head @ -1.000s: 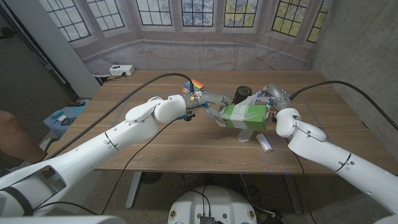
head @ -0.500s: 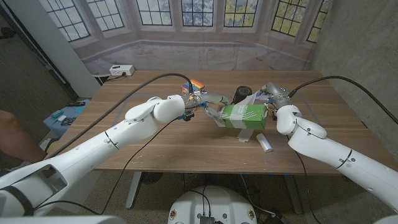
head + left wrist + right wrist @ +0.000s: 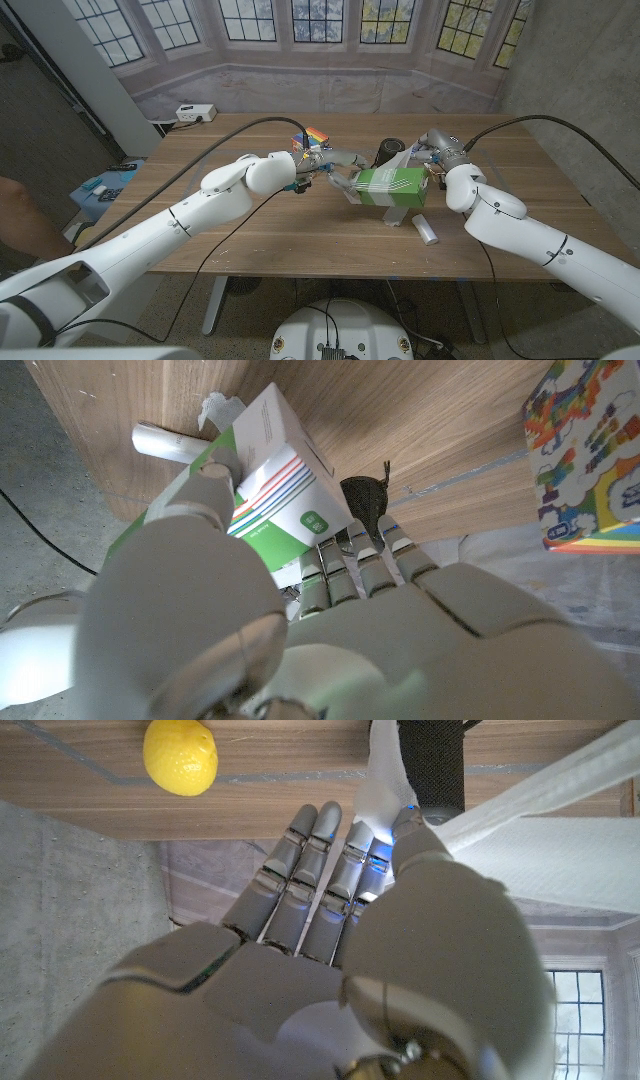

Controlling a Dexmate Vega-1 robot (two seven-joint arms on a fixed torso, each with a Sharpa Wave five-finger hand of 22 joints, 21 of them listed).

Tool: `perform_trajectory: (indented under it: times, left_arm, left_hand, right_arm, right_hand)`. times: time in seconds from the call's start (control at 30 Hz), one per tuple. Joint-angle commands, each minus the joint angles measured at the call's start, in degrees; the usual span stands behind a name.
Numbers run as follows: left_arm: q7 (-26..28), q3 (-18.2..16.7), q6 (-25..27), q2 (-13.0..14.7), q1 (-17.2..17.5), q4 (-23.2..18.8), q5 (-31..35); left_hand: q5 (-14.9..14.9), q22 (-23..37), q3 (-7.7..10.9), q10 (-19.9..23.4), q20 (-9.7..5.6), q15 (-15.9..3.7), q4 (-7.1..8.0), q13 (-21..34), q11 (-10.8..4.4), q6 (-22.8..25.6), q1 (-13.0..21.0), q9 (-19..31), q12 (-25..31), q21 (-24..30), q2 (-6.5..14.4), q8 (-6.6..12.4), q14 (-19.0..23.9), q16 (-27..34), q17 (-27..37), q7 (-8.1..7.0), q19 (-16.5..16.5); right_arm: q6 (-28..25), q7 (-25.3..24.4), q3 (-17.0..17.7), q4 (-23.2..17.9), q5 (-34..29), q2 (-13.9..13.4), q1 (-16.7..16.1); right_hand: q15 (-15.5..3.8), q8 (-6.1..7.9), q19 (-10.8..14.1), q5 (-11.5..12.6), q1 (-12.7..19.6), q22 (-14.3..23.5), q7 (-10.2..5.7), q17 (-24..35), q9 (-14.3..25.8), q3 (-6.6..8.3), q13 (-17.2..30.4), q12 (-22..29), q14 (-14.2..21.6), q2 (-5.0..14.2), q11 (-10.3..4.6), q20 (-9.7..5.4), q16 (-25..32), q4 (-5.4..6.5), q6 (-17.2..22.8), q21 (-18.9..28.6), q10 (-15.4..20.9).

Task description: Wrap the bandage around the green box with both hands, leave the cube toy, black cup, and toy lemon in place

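Note:
The green box (image 3: 392, 185) is held up over the table's middle, with white bandage (image 3: 402, 157) running off its far side. My left hand (image 3: 328, 172) grips the box's left end, thumb on its top face (image 3: 275, 470). Behind the box's right end, my right hand (image 3: 437, 150) pinches the bandage strip (image 3: 385, 770) between thumb and fingers. The bandage roll (image 3: 428, 229) lies on the table in front of the box. The black cup (image 3: 388, 152) stands just behind the box. The cube toy (image 3: 312, 138) sits beyond my left hand. The toy lemon (image 3: 180, 755) lies past my right hand's fingers.
A white power strip (image 3: 196, 112) lies at the table's far left corner. A person's arm (image 3: 20, 220) shows at the left edge, off the table. Black cables (image 3: 250, 128) arch over both arms. Bare wood (image 3: 250, 240) stretches along the table's front.
My right hand has drawn slightly farther back with the bandage. The left hand and the green box have barely moved.

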Motion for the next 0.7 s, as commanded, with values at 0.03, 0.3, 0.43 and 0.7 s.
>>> perform_trajectory:
  times: [0.03,0.3,0.43,0.7]
  left_arm:
    - [-1.44,0.47,-1.01,0.19,-0.84,0.69,-0.55]
    - [-2.1,0.73,-1.19,0.17,-1.07,0.97,-0.57]
    - [-2.44,0.89,-1.37,0.11,-1.26,1.18,-0.6]
    - [-2.75,1.13,-1.79,-0.13,-1.51,1.54,-0.7]
  left_hand:
    - [0.29,0.2,0.67,0.06,-0.03,0.42,0.01,0.15,0.28,2.61,-0.69,0.26,0.35,0.03,3.61,4.98,0.07,-0.11,0.1,1.53,-0.03]
    - [0.28,0.2,0.66,0.08,-0.1,0.41,0.03,0.16,0.32,2.51,-0.76,0.26,0.37,0.04,3.56,4.96,0.04,-0.13,0.09,1.52,-0.02]
    - [0.28,0.2,0.69,0.15,-0.07,0.42,0.06,0.16,0.12,2.56,-0.81,0.28,0.41,0.04,3.57,5.0,0.07,-0.12,0.1,1.48,-0.02]
    - [0.29,0.2,0.72,0.12,-0.06,0.42,0.09,0.16,0.19,2.52,-0.83,0.27,0.41,0.05,3.64,5.01,0.07,-0.1,0.13,1.62,-0.02]
  right_arm:
    - [0.34,0.6,0.13,-1.24,-1.52,-0.44,0.43]
    - [0.23,1.07,-0.01,-2.77,-3.01,-0.71,0.4]
    - [0.02,1.54,0.02,-3.64,-3.66,-0.96,0.31]
    - [-0.56,2.34,0.25,-5.31,-4.9,-1.48,0.02]
  right_hand:
    - [-6.79,-0.09,-0.33,0.47,0.19,0.13,-0.31,0.31,0.18,-0.18,0.17,0.38,0.73,0.57,-0.28,-1.9,-0.09,-0.04,0.31,0.13,0.27]
    - [-6.75,-0.09,-0.32,0.47,0.11,0.13,-0.22,0.33,0.18,-0.23,0.14,0.32,0.72,0.57,-0.27,-1.92,-0.26,-0.02,0.31,0.15,0.26]
    - [-6.78,-0.08,-0.35,0.48,0.12,0.12,-0.19,0.36,0.18,-0.24,0.18,0.31,0.76,0.58,-0.26,-1.9,-0.27,-0.03,0.33,0.14,0.22]
    - [-6.74,-0.1,-0.34,0.48,0.05,0.12,-0.18,0.37,0.18,-0.29,0.17,0.27,0.74,0.54,-0.2,-1.93,-0.4,-0.02,0.26,0.15,0.21]
